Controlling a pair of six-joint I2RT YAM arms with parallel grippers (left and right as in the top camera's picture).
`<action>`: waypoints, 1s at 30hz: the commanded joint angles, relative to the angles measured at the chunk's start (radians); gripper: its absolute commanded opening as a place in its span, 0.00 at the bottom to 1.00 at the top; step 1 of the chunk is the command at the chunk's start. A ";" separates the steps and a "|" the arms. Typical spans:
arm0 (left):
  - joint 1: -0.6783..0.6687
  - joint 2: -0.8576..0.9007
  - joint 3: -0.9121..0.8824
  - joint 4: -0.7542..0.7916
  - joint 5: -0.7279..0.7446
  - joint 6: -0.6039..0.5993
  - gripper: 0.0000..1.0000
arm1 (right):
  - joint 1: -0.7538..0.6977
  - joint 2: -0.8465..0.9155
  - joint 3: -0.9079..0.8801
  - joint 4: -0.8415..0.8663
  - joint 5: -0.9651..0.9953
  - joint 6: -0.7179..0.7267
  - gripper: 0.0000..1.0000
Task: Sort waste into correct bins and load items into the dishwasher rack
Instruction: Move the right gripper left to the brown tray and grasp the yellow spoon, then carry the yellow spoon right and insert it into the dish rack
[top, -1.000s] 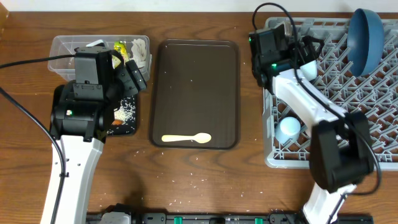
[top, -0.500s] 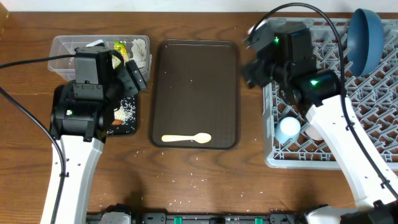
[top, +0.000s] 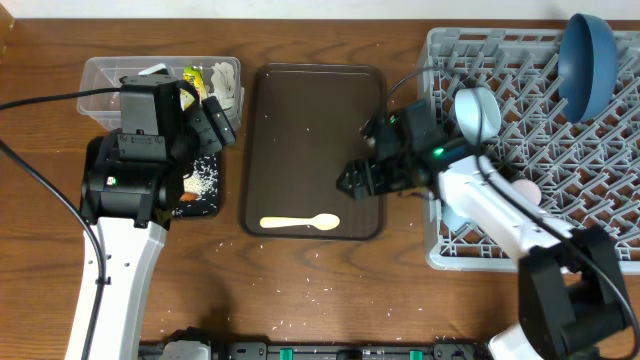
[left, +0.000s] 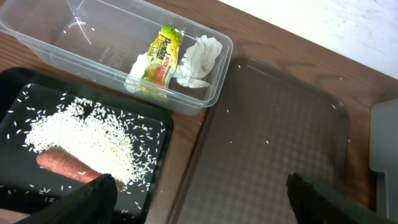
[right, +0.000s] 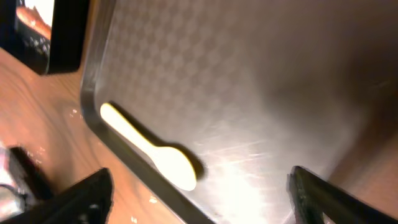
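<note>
1. The pale yellow plastic spoon (top: 300, 223) lies flat near the front edge of the large dark brown serving tray (top: 315, 110). Its long axis runs left to right, and its bowl end points toward the large grey plastic lattice rack (top: 560, 150).
2. The right gripper (right: 199, 186) is held above the right part of the tray, with the spoon below it. Its jaws are spread wide, and nothing is gripped or touched.
3. The left gripper (left: 200, 186) is held over the shallow black rectangular tray (left: 25, 87), beside the clear plastic rectangular tub (left: 56, 37). Its jaws are likewise spread wide and empty.
</note>
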 joint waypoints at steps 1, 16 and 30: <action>0.005 0.002 0.002 0.001 -0.008 -0.009 0.89 | 0.064 0.015 -0.036 0.055 -0.056 0.162 0.79; 0.005 0.002 0.002 0.001 -0.008 -0.009 0.90 | 0.170 0.183 -0.058 0.074 -0.002 0.435 0.59; 0.005 0.002 0.002 0.001 -0.008 -0.009 0.89 | 0.182 0.190 -0.058 0.105 -0.008 0.428 0.01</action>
